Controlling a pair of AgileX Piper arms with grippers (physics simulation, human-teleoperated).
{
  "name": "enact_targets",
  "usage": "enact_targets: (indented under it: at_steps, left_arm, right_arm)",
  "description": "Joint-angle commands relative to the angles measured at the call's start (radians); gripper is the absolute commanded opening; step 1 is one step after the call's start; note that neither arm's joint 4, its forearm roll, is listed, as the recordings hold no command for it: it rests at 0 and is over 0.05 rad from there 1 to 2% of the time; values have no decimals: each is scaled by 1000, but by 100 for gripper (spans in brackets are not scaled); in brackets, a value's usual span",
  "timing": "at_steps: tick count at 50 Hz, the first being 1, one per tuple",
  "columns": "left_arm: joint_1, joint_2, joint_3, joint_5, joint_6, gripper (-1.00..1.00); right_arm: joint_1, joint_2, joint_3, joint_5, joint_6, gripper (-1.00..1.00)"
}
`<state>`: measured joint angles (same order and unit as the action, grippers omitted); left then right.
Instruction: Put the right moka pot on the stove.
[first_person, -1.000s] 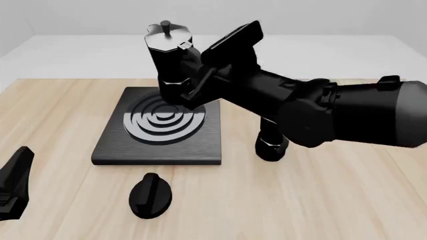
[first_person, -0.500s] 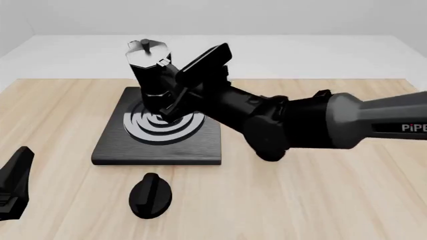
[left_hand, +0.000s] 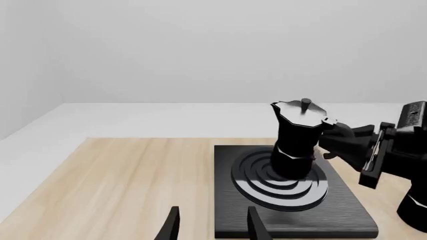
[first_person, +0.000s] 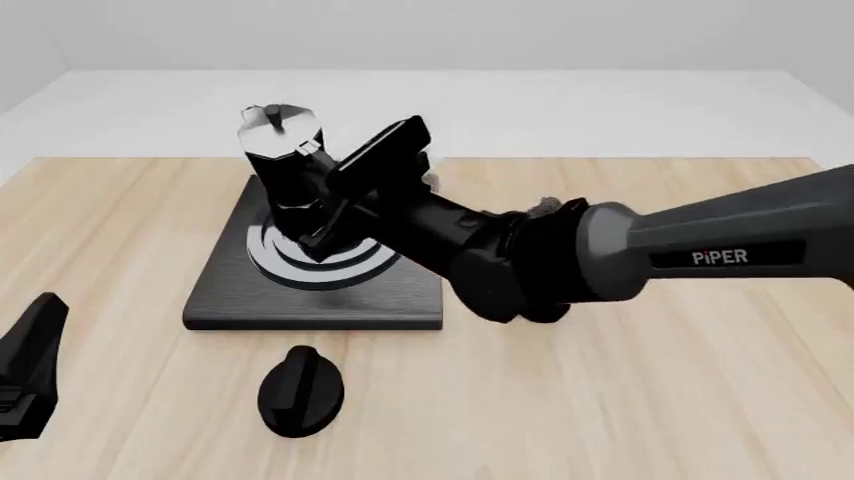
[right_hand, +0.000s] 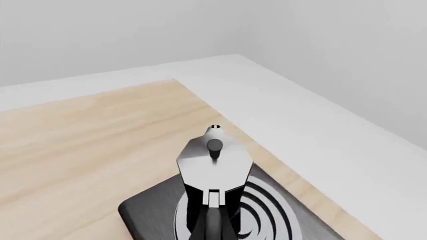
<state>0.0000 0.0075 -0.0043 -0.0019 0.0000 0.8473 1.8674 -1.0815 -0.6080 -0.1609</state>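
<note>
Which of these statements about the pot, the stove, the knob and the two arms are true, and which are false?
1. The moka pot is over the stove. True.
2. The pot lies on its side. False: it is nearly upright.
3. The right gripper holds the pot. True.
4. The left gripper holds the knob. False: its fingers are open and hold nothing.
5. The knob sits on the stove. False: it lies on the table.
</note>
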Motion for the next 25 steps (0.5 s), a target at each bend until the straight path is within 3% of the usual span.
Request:
enact_targets:
  at_steps: [1, 25]
  left_arm:
    - [0, 0, 0, 0, 0, 100]
    - [0, 0, 0, 0, 0, 100]
  right_arm:
    - [0, 32, -45, -38, 3, -100]
    - [-46, 167, -165, -61, 20, -100]
